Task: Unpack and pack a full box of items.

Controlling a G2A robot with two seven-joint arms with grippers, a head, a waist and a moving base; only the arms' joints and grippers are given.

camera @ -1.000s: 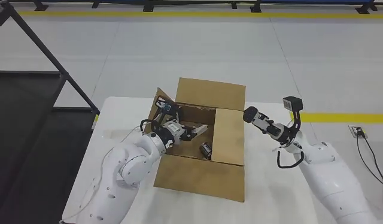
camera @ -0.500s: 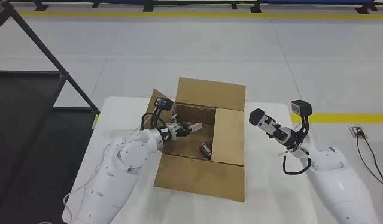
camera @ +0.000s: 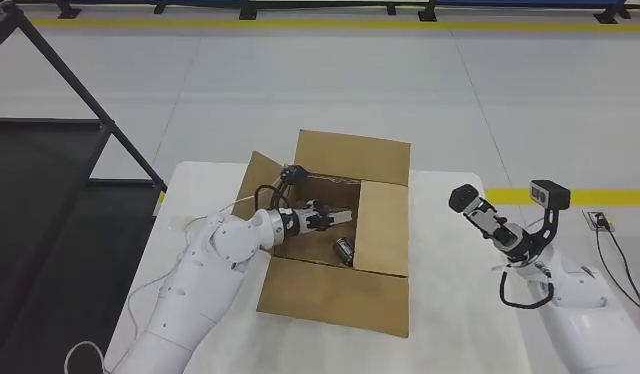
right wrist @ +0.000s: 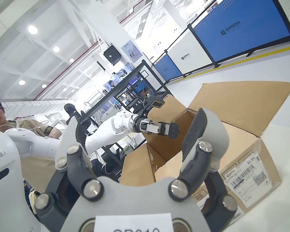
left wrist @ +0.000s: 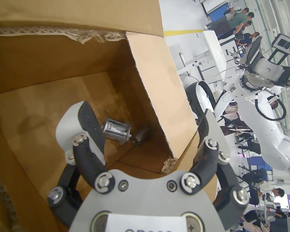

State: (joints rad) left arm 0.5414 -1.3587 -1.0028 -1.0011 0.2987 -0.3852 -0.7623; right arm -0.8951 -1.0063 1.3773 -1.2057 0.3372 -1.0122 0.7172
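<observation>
Over the open box (camera: 335,294), my left gripper (left wrist: 147,118) hangs spread wide, holding nothing.
Unpacking looks nearly finished, I judge: one small ribbed metal part (left wrist: 117,131) with a dark stub lies in the bottom corner; repacking is still to do. My right gripper (right wrist: 138,121), also wide, sits well apart.

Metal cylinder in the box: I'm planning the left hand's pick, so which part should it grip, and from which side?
Probably grip the ribbed barrel of the metal cylinder across its width, coming down through the open top. It lies on its side on the box floor, its dark end near a wall, so side approaches look blocked. The open left hand points in.
</observation>
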